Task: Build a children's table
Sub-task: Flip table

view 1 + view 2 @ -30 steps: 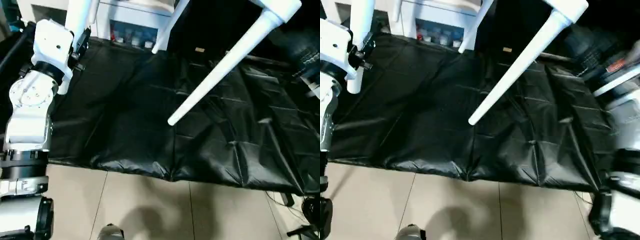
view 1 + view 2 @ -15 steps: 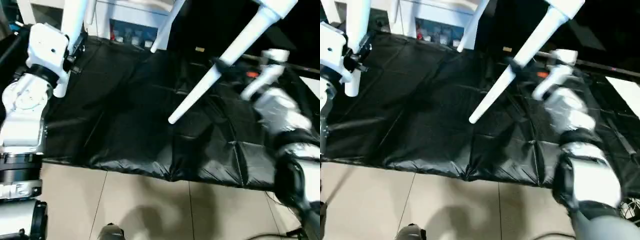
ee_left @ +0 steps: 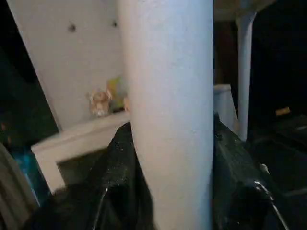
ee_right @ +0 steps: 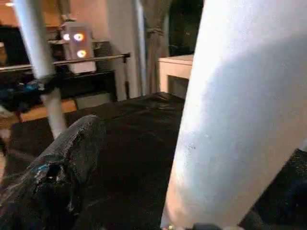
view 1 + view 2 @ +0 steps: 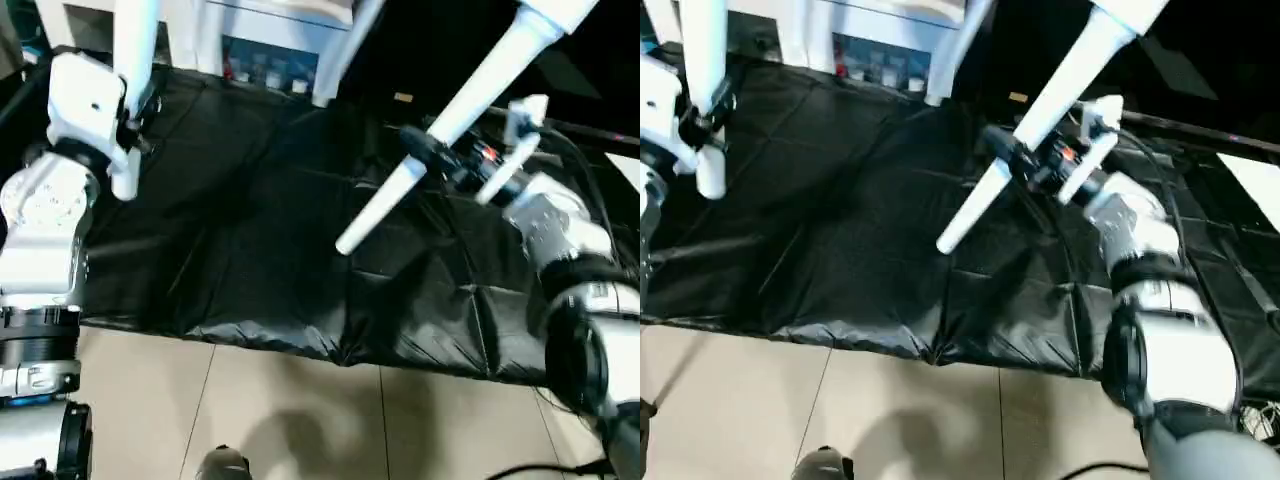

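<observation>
The children's table hangs above the black sheet with its white tubular legs pointing down. My left gripper [image 5: 128, 112] is shut on the left leg [image 5: 135, 50]; in the left wrist view that leg [image 3: 168, 120] sits between my two black fingers [image 3: 120, 177]. The nearest leg [image 5: 450, 110] slants down from a corner socket [image 5: 555, 12]. My right gripper [image 5: 438, 162] stands open against this leg about midway along it. In the right wrist view the leg [image 4: 240, 110] is close, with a gap to one black finger [image 4: 62, 167]. A third leg [image 5: 340, 50] shows at the back.
A crumpled black sheet [image 5: 250, 230] covers the ground under the table. Behind it stands a white cabinet [image 5: 265, 45] with glass-fronted compartments. Beige floor tiles [image 5: 300, 420] lie at the front. Cables [image 5: 1160, 170] run along my right forearm.
My right arm has swung in from the right and brought its open gripper up against the nearest leg. The left gripper keeps its hold on the left leg.
</observation>
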